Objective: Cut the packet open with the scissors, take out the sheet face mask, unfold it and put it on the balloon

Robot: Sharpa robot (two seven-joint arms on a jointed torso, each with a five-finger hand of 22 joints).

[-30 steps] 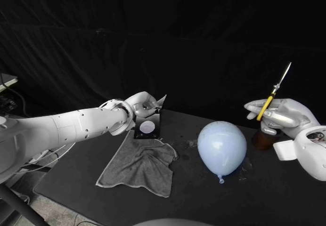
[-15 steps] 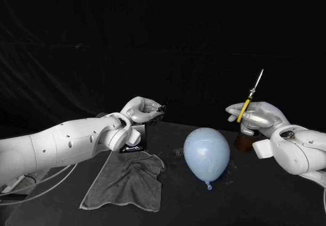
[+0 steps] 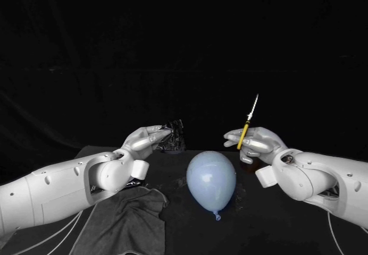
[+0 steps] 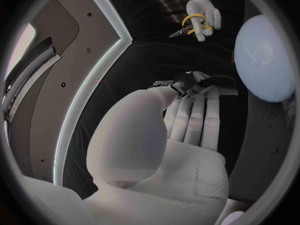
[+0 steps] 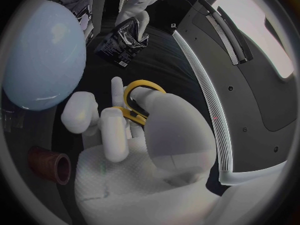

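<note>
My left hand (image 3: 145, 138) holds the black shiny packet (image 3: 174, 136) up above the table just left of the balloon, pinched at its edge; the packet (image 5: 120, 41) hangs from that hand (image 5: 139, 0) in the right wrist view, and it sits at the fingertips (image 4: 194, 92) in the left wrist view. My right hand (image 3: 255, 143) grips the yellow-handled scissors (image 3: 247, 126), blades pointing up, a short way right of the packet. The yellow loops (image 5: 140, 99) wrap my right hand's fingers. The pale blue balloon (image 3: 211, 179) lies on the table between and below both hands.
A grey cloth (image 3: 130, 223) lies on the black table at the near left. A small brown cup (image 5: 50, 166) stands near my right hand, behind the balloon's right side.
The camera has shifted. The hands are now closer together: the left has lifted the packet higher and toward the middle, the right has held the scissors nearly still.
</note>
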